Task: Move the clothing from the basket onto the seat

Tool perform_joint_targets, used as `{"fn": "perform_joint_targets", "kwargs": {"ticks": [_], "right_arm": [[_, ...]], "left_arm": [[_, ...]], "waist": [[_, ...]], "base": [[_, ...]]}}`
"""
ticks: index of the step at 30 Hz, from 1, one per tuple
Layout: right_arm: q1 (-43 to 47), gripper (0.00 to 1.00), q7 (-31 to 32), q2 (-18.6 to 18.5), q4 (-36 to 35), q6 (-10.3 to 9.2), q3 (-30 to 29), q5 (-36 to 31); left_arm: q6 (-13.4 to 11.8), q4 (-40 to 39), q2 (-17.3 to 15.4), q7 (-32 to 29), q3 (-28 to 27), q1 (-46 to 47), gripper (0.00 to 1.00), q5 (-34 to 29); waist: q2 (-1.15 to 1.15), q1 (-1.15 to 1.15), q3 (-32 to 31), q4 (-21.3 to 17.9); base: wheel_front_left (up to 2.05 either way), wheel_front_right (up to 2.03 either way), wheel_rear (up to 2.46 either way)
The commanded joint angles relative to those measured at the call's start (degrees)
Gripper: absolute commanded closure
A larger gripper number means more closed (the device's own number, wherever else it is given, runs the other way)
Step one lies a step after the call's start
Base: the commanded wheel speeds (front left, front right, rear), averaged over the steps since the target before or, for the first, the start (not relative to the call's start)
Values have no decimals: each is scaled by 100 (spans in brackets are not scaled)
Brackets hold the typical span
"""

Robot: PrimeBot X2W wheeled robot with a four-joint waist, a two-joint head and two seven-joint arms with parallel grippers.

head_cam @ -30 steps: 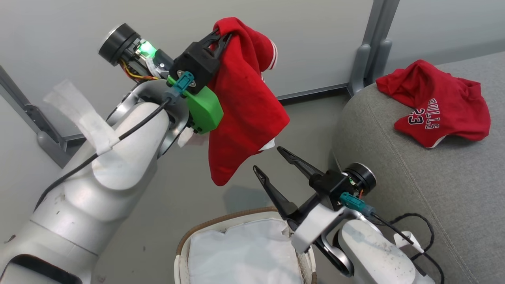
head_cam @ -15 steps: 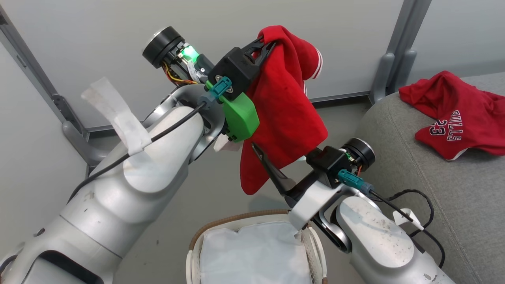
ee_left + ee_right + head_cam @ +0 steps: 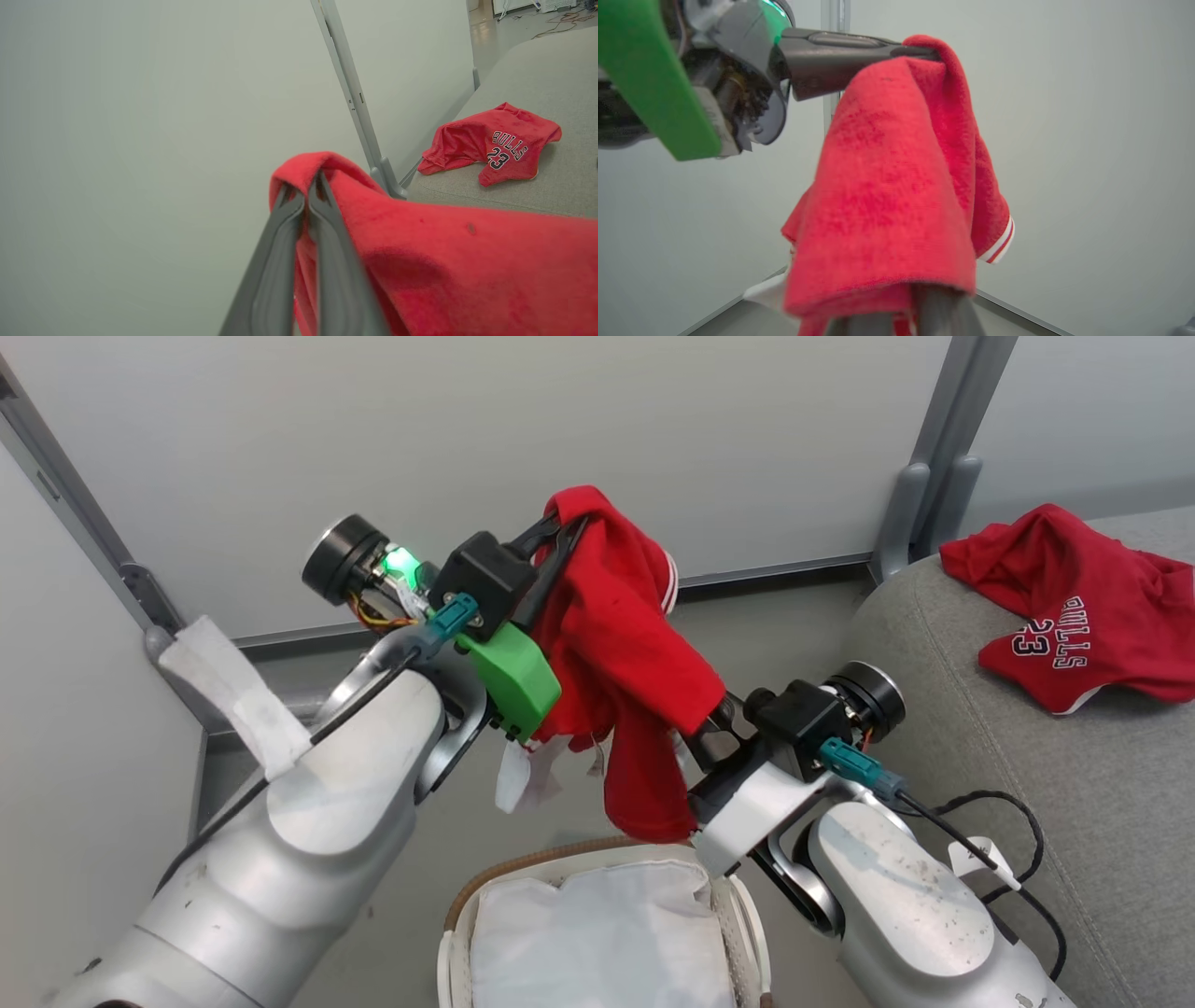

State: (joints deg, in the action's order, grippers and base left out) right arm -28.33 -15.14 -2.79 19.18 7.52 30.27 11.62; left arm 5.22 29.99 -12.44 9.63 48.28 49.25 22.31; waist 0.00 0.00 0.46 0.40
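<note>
left wrist view: my left gripper (image 3: 306, 189) has its two fingers pressed together on a fold of the striped red garment (image 3: 444, 261). the cloth humps over the fingertips and spills away to the lower right of that view, close and blurred.

in the head view the left gripper points up and to the right, raised in the air. the garment hangs from it in a bunched drape, with white-striped edging (image 3: 669, 586) at its upper right side. the green housing (image 3: 509, 677) on my left wrist sits just beside the cloth, and small white tags (image 3: 518, 775) dangle under it.

my right gripper (image 3: 709, 728) reaches up from the lower right into the lower part of the same garment. its fingers are closed, their tips buried in the red folds. in the right wrist view the cloth lies over the ends of my own fingers, and the other arm's dark fingers pinch the top of it, so the garment is caught between both arms.

below the hanging cloth stands the basket (image 3: 509, 873), its brown woven rim and the white liner (image 3: 597, 943) in sight at the bottom of the head view. the lowest red fold hangs just above the rim.

to the right lies the seat (image 3: 1027, 784), grey and rounded at the corner. the bulls 23 jersey (image 3: 1102, 635) rests crumpled on it, well apart from both grippers, its lettering facing up. behind everything is a pale wall (image 3: 467, 429) with grey posts, meeting the grey floor (image 3: 794, 607).
</note>
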Motion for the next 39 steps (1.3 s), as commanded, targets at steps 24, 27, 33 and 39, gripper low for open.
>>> {"fn": "perform_joint_targets", "kwargs": {"ticks": [24,27,33,39], "right_arm": [[376,100,-1,-18,-75,-6,-1253,-597],[477,100,-1,-20,-77,-6,-1449,-666],[557,100,-1,-19,-115,-6,-1709,-739],[450,100,-1,-20,-174,-7,-1824,-768]], "left_arm": [[-104,-522,563,551,-1397,-2779,0,-93],[-26,-547,657,551,-1553,-3087,0,-250],[83,-589,788,552,-1807,-3391,0,-503],[154,-637,888,552,-1969,-3503,0,-690]], "waist": [[0,0,86,-125],[0,0,91,-156],[0,0,110,-243],[0,0,128,-409]], "base": [[0,0,0],[0,0,0],[0,0,0],[0,0,0]]}}
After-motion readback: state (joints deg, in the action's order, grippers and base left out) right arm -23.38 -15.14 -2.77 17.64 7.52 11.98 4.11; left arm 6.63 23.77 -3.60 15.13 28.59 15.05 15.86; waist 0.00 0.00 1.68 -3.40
